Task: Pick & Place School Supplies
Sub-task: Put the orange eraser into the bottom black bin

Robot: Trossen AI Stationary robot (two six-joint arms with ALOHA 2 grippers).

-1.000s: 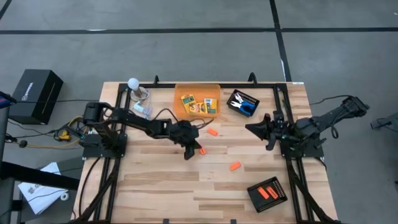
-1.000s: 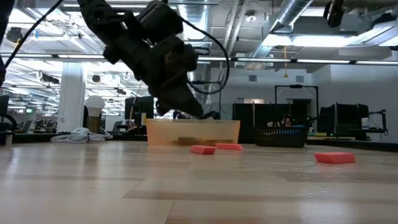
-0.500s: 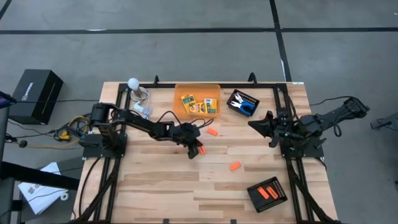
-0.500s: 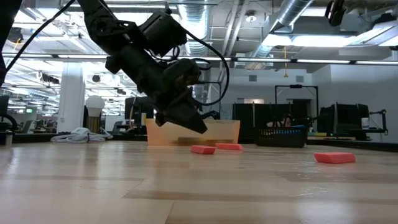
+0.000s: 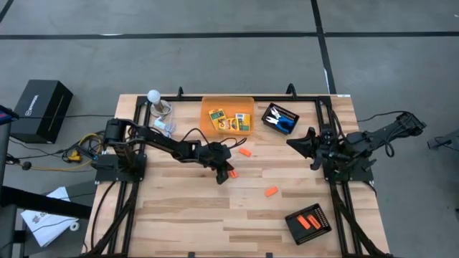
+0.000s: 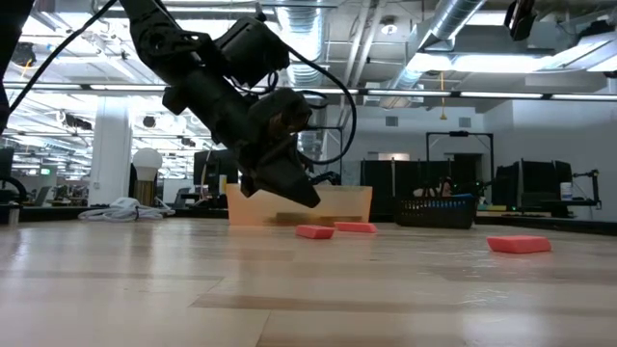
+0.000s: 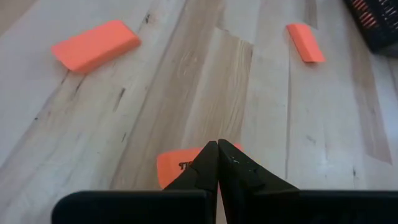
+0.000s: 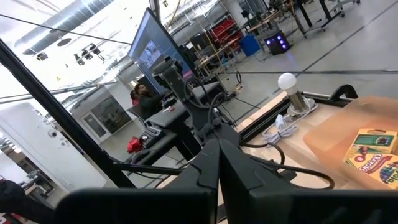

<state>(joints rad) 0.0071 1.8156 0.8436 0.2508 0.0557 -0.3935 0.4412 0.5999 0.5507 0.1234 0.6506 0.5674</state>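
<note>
Left gripper (image 7: pixel 217 144) closed, seemingly above orange piece (image 7: pixel 177 167)

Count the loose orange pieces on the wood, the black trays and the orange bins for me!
Loose orange pieces: 3
Black trays: 2
Orange bin: 1
Total: 6

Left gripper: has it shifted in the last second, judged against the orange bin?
Yes. In the high view the left gripper, shut, has hardly shifted against the orange bin, but in the low view it has dropped lower in front of the bin.
</note>
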